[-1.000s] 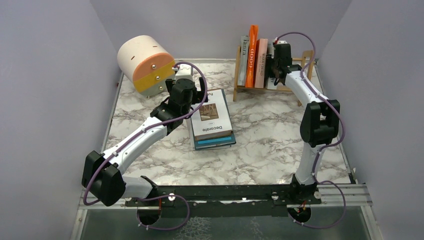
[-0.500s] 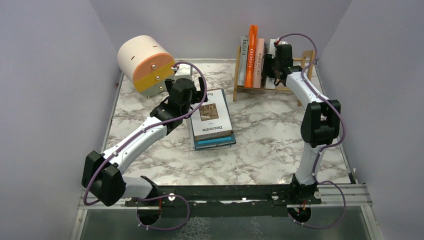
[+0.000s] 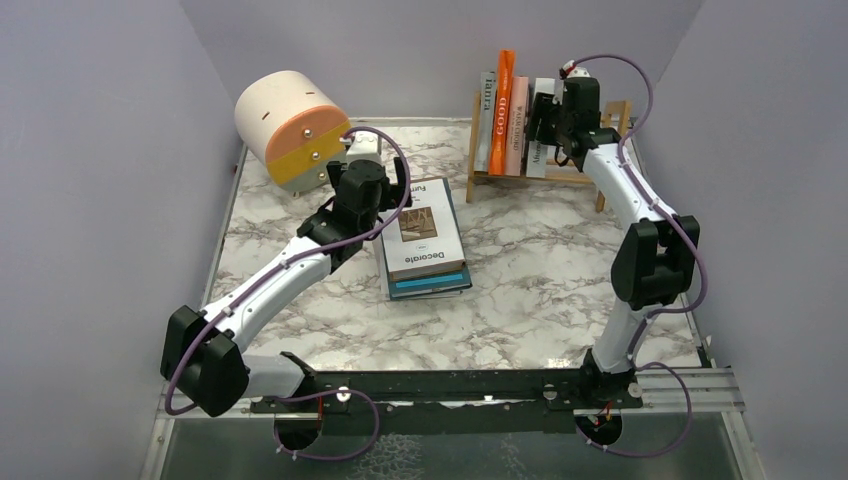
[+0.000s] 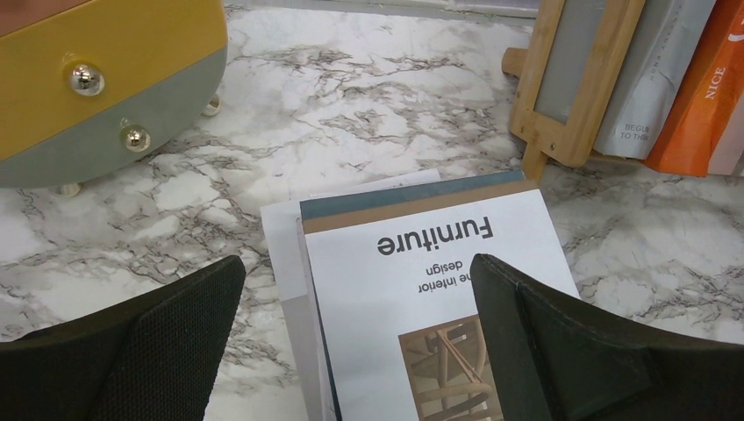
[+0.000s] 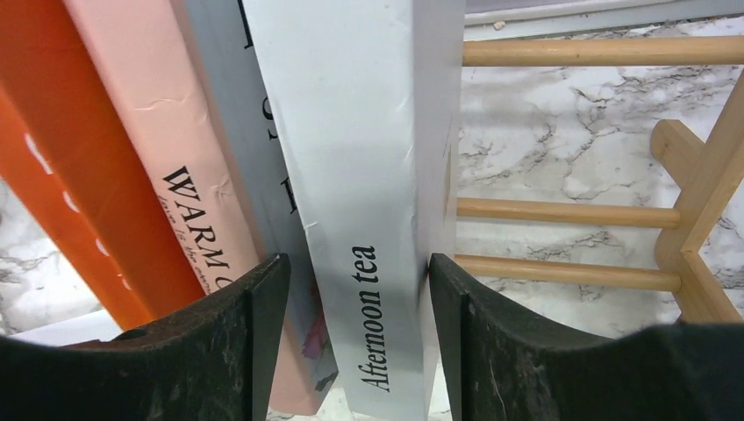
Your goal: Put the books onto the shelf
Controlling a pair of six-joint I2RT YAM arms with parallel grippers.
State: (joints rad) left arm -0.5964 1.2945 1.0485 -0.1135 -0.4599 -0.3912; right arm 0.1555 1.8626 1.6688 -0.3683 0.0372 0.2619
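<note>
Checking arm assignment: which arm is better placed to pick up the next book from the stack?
Left. The left gripper, open, hovers over the stack's top book; the right gripper straddles the Afternoon tea book on the shelf.

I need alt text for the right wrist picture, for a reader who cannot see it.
A white book titled Afternoon tea stands on a wooden shelf, between the two black fingers of the right gripper; whether they press it is unclear. A grey book, a pink book and an orange book stand beside it.

Bright, even light; soft shadows.
</note>
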